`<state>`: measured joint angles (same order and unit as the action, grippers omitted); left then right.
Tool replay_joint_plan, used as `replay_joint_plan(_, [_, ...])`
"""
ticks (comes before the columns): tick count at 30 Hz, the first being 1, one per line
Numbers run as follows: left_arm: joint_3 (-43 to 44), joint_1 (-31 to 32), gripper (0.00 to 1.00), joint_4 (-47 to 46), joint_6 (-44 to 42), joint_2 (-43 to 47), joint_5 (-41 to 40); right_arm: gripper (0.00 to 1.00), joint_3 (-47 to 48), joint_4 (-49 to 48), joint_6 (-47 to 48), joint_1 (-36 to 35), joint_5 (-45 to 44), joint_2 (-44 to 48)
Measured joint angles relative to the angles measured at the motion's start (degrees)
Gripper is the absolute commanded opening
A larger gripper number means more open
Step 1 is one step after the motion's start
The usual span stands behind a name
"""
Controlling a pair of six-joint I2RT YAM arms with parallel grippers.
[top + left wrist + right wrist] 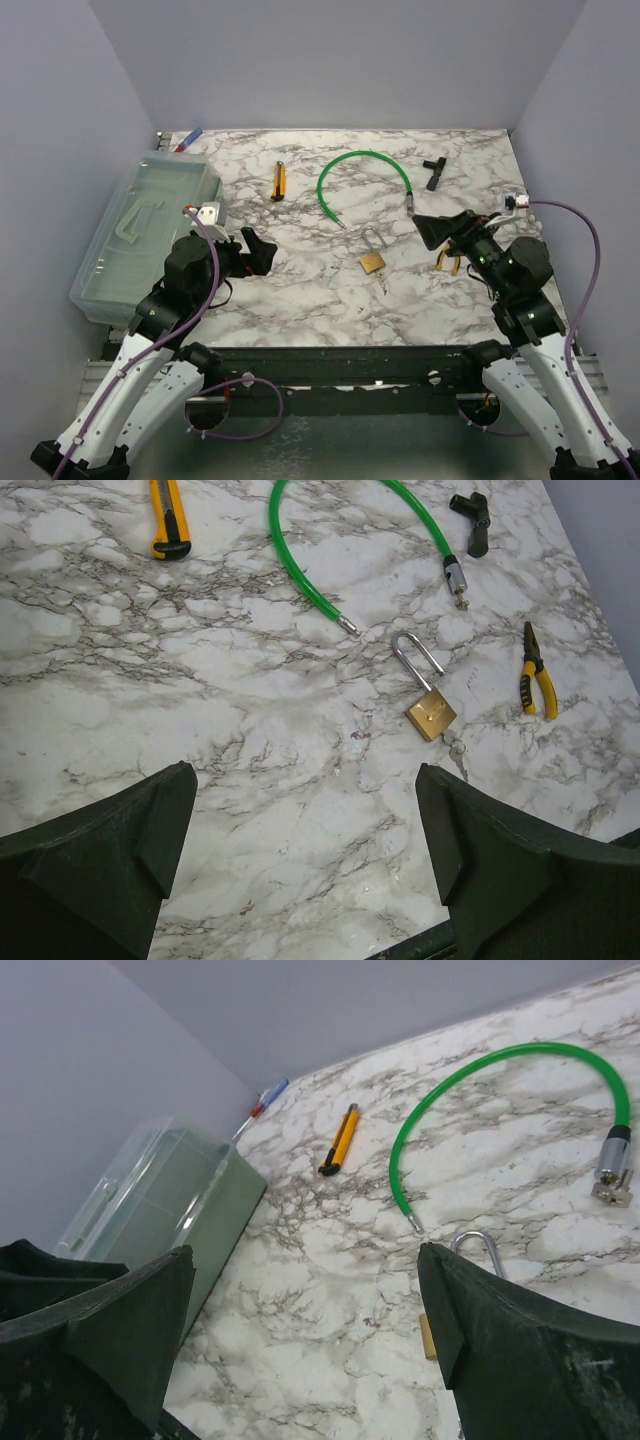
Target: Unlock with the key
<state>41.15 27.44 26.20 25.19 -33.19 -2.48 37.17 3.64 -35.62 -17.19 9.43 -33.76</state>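
We see the key (457,749) at the padlock's (431,716) base from the left wrist, not the right. Left gripper (305,870) and right gripper (305,1345) gape empty.

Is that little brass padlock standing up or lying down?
Lying down: the padlock shows its broad brass face upward, flat on the table.

The top view looks down from above and behind both arm bases over the whole table (300,200). Each wrist view looks forward between its own fingers (100,870) (100,1340), the right higher and flatter; both share the green cable (272,525) (397,1175) and padlock (432,715) (480,1245) ahead of the fingers
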Motion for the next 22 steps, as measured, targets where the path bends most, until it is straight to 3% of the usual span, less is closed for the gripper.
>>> replay_joint_plan(8, [0.0,0.0,0.99,0.0,0.0,-0.1,0.0,1.0,-4.2,2.9,-1.0,0.0,-7.0,11.4])
replay_joint_plan(22, [0.0,0.0,0.99,0.0,0.0,-0.1,0.0,1.0,-5.1,3.8,-1.2,0.0,-8.0,12.3])
